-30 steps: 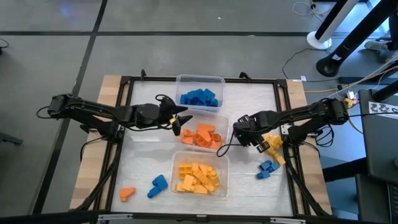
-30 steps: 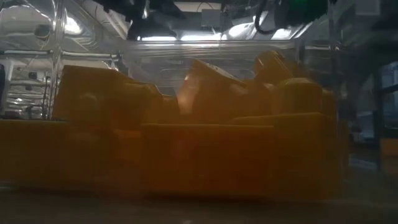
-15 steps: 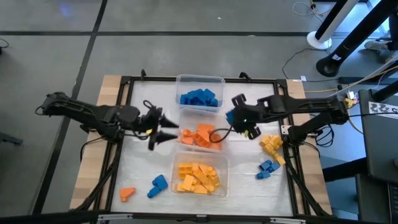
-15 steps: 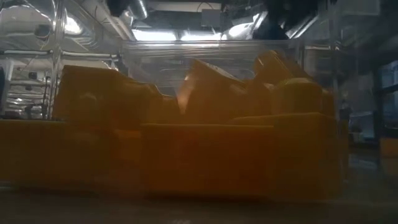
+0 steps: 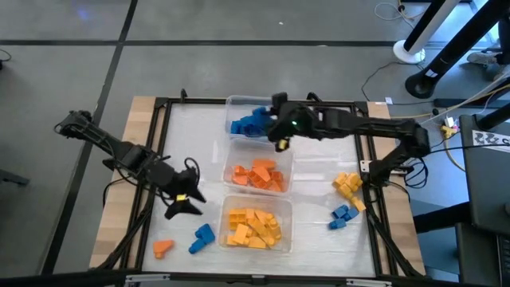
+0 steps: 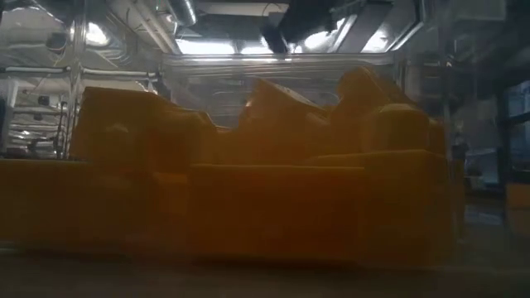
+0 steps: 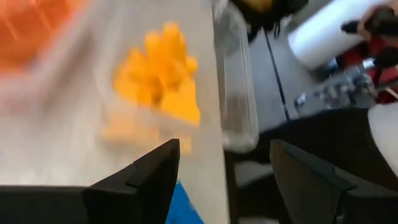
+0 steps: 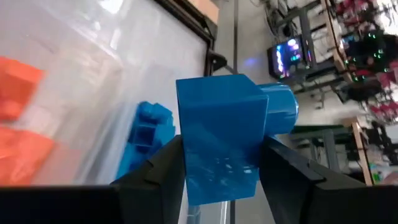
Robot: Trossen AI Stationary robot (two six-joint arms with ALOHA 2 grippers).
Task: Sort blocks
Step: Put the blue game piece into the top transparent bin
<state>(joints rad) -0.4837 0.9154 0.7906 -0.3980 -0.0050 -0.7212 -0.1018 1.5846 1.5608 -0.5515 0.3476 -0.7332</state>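
Note:
Three clear tubs stand in a row down the table's middle. The far tub [image 5: 256, 104] holds blue blocks, the middle tub [image 5: 256, 174] orange blocks, the near tub [image 5: 253, 226] yellow blocks. My right gripper [image 5: 276, 134] is over the far tub's right part, shut on a blue block [image 8: 224, 137]. My left gripper [image 5: 185, 202] is open and empty left of the near tub, above the table. A loose blue block [image 5: 202, 237] and a loose orange block [image 5: 162, 248] lie on the table nearer than it. My right gripper pinches the blue block between its two fingers [image 8: 155, 180], on two opposite flat sides [image 8: 193, 168]. The block's round stud [image 8: 283, 109] sticks out sideways past one finger. The block is lifted clear, above the blue blocks [image 8: 146, 137] in the far tub.
Loose yellow blocks [image 5: 347, 185] and blue blocks [image 5: 343, 214] lie at the table's right, beside the right arm's base. A black frame [image 5: 159, 108] runs round the table. The low view is filled by the yellow blocks [image 6: 265, 190] in the near tub.
My right gripper has carried the blue block from the table's right side, near the yellow blocks, toward the far edge and left, over the blue tub. My left gripper has drawn back from the orange tub toward the near left, toward the loose blue block.

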